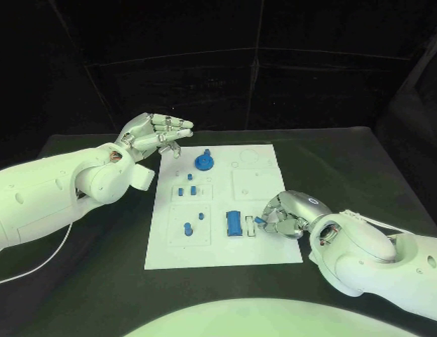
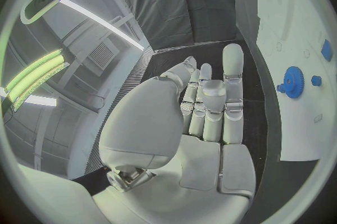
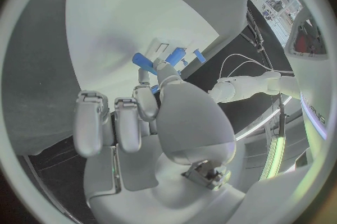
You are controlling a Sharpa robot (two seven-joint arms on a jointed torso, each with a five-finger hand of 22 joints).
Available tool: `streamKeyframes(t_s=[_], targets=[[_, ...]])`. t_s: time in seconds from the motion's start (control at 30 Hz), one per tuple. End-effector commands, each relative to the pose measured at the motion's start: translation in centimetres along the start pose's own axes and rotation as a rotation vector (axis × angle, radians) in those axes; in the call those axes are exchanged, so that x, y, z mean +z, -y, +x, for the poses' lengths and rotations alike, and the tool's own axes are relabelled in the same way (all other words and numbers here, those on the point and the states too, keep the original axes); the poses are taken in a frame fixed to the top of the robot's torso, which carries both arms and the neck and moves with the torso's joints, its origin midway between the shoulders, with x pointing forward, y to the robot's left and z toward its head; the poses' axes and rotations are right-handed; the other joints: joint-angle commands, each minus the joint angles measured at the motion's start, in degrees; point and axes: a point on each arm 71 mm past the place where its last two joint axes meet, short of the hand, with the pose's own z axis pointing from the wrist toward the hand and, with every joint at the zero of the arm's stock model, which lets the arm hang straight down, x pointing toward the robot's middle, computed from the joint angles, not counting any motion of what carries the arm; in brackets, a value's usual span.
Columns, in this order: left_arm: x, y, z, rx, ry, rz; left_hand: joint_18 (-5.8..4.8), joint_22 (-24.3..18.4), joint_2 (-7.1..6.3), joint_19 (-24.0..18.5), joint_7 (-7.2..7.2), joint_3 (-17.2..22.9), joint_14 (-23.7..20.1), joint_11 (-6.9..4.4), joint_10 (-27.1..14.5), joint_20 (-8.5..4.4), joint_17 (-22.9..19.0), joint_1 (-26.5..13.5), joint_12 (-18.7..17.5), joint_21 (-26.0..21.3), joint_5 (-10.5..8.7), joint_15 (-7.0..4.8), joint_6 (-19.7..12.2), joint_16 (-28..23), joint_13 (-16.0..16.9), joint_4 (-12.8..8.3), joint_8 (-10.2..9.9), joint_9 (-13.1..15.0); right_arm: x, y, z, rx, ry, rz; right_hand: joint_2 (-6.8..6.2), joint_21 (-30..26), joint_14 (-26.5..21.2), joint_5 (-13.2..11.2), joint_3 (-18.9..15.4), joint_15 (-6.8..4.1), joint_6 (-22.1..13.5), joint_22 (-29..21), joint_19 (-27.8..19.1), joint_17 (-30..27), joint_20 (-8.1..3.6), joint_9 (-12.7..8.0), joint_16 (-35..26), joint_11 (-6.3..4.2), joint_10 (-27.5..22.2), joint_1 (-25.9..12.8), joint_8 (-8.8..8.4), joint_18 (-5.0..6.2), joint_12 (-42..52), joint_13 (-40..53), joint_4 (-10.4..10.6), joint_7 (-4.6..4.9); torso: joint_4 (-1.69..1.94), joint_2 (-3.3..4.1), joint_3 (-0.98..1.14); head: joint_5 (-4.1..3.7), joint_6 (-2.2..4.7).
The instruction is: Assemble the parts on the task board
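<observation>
The white task board [image 1: 264, 242] lies flat in the middle of the table. A blue gear [image 1: 205, 163] stands near its far edge, also seen as the gear [image 2: 291, 82] in the left wrist view. A blue block [image 1: 234, 223] lies near the board's right side. My right hand [image 1: 284, 213] is raised over the board just right of that block, fingers curled, thumb and a finger pinching a small blue part [image 1: 257, 222]. My left hand [image 1: 156, 133] hovers above the board's far left corner, holding nothing, and the left wrist view shows its fingers [image 2: 210, 106] loosely extended.
Several small blue parts [image 1: 186, 189] sit in the left column of the board, with one more [image 1: 188, 228] nearer to me. Black table [image 1: 97, 281] surrounds the board. My left arm [image 1: 46, 193] stretches along the board's left side.
</observation>
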Motion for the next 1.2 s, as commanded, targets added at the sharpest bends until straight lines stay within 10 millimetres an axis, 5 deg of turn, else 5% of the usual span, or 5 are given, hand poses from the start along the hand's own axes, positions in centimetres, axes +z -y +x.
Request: streamKeyframes(t_s=[0.03,1.2], targets=[[0.1,0.2,0.2,-0.009,-0.011,0.007,0.87,-0.05,0.37,-0.30,-0.10,-0.23,-0.46,0.15,-0.43,0.05,-0.05,0.12,0.26,-0.36,0.33,-0.10,-0.29,-0.20,0.08,-0.08,0.32,-0.02,0.3,0.2,0.6,0.082,-0.062,0.059,-0.30,0.34,4.76,0.70,0.41,-0.45,1.90,6.08,1.61,9.78,-0.49,0.12,0.33,-1.34,1.75,-1.23,0.02,-0.58,0.58,2.92,0.53,-1.51,-0.08,0.00,-0.01,0.15,-0.09],[-0.1,0.2,0.2,-0.011,-0.016,0.002,0.87,-0.05,0.37,-0.30,-0.10,-0.23,-0.46,0.15,-0.43,0.05,-0.05,0.12,0.26,-0.36,0.33,-0.10,-0.29,-0.20,0.08,-0.08,0.32,-0.02,2.1,-0.8,1.2,0.089,-0.021,0.066,-1.52,0.54,4.87,0.50,1.39,-1.31,4.26,6.51,1.90,10.16,-1.30,2.27,0.52,-2.38,3.02,-7.94,1.83,-0.66,1.63,3.89,5.93,-2.83,-0.08,-0.05,0.01,0.51,-0.31]])
